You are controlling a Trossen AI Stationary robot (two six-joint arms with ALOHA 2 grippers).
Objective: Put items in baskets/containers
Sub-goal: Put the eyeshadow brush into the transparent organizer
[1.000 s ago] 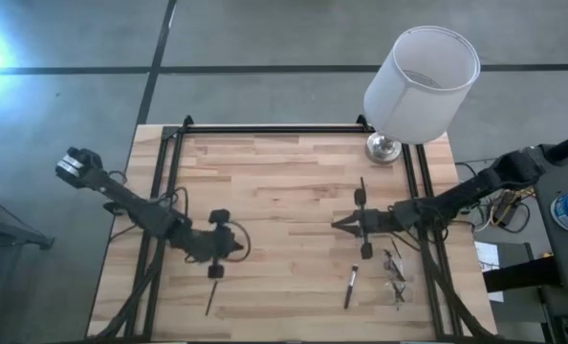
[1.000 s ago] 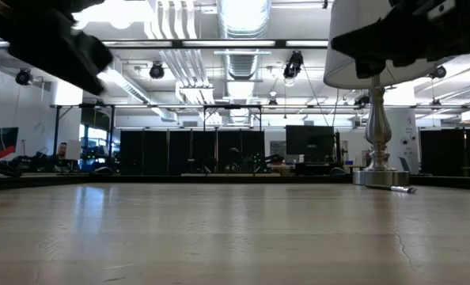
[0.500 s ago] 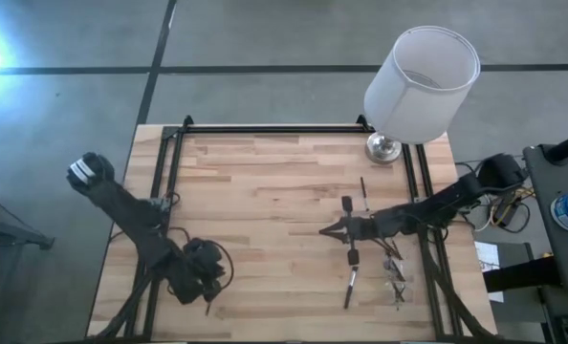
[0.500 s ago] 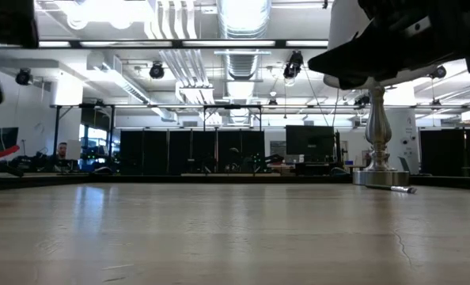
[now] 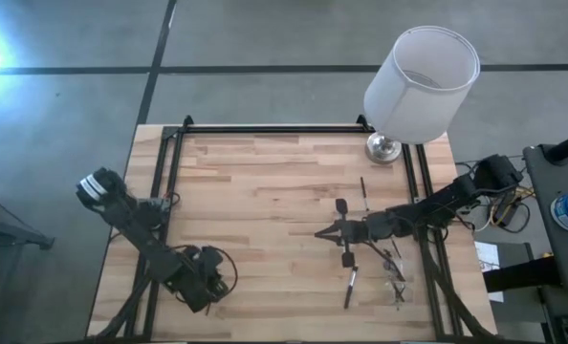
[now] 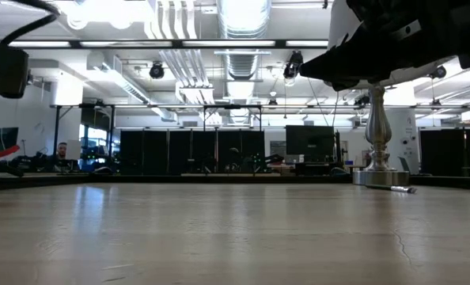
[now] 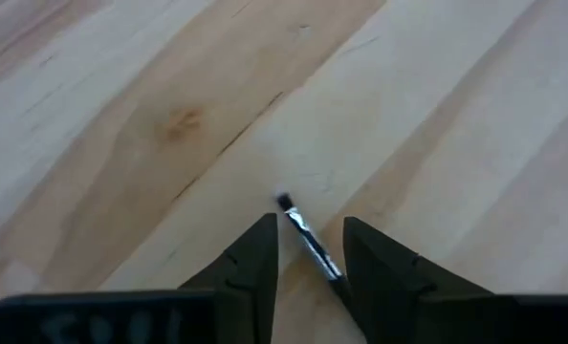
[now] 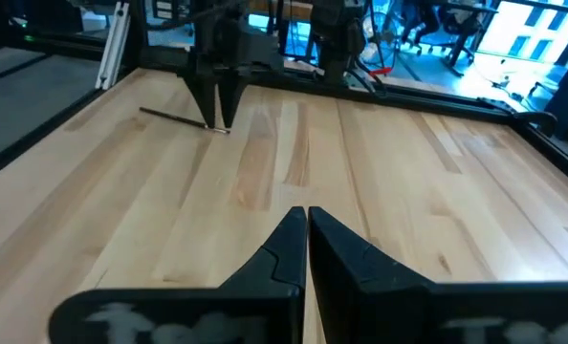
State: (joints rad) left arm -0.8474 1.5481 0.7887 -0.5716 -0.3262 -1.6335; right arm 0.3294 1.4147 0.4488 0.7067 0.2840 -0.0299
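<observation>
The left gripper (image 7: 308,250) stands low over the pale wooden table (image 5: 265,182) – fingers parted astride a thin dark-handled brush (image 7: 306,236), not gripping. The right gripper (image 8: 306,234), closed and empty, hovers mid-table – a clear plastic tray (image 5: 395,275) lies nearby.

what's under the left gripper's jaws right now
A thin brush lies on the bare wooden table between the open jaws of the left gripper. Its bristle tip shows; the rest of its handle is hidden behind the jaws.

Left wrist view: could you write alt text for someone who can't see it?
A thin brush lies on the pale wooden table, its tip poking out between the left gripper's two dark, open fingers, seen from just above.
</observation>
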